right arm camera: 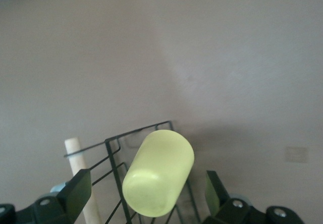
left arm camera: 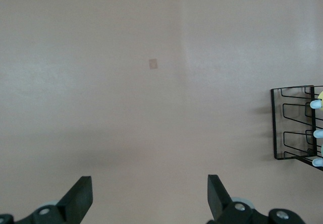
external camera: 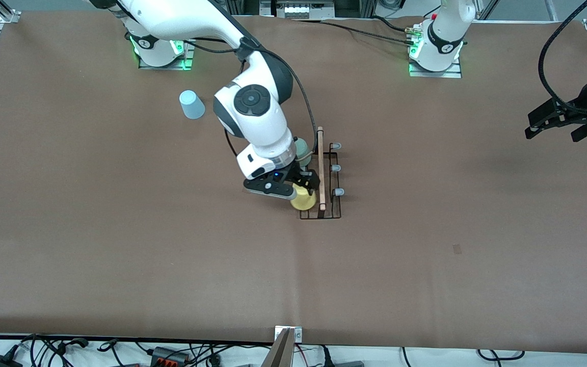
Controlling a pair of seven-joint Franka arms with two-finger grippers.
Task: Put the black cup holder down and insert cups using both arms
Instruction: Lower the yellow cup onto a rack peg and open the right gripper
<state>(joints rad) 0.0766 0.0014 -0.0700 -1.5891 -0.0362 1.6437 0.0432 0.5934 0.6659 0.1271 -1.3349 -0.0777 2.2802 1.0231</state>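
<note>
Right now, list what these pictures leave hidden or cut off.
- Green cup: front view, partly hidden by the right arm's wrist.
- Yellow cup: its peg is hidden inside it in every view; the right gripper, open, covers part of it.
- Black cup holder: left wrist view, cut off at the picture's edge.
- Left arm: front view, cut off at the edge.

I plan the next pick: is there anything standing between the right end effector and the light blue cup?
Nothing visible does. The light blue cup stands alone on bare table toward the right arm's end; the right end effector is open at the yellow cup on the black cup holder.
</note>
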